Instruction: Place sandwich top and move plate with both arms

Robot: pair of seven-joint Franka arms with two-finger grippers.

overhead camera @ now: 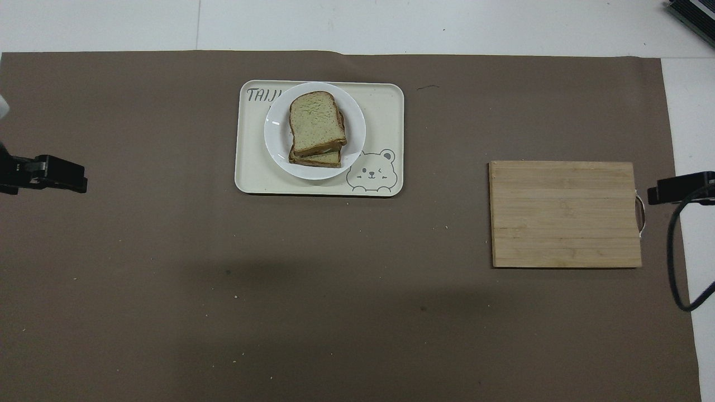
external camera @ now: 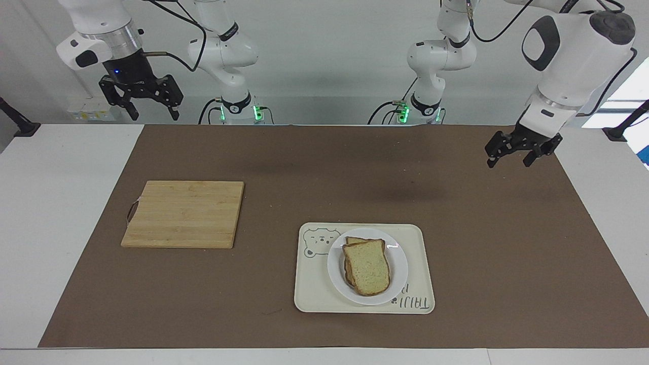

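The sandwich top [external camera: 367, 266] lies on a lower slice, stacked on the white plate [external camera: 400, 276]. The plate sits on the cream bear tray [external camera: 314, 296]. The stack also shows in the overhead view [overhead camera: 314, 123], on the plate [overhead camera: 354, 137]. My left gripper [external camera: 508, 161] is open and empty. It hangs in the air over the brown mat at the left arm's end, well apart from the tray. It shows at the edge of the overhead view [overhead camera: 70, 174]. My right gripper [external camera: 150, 115] is open and empty, raised over the right arm's end of the table [overhead camera: 670, 190].
A wooden cutting board [external camera: 182, 214] with nothing on it lies on the brown mat [external camera: 324, 167] toward the right arm's end, also seen in the overhead view [overhead camera: 564, 215]. The tray [overhead camera: 385, 111] lies farther from the robots than the board.
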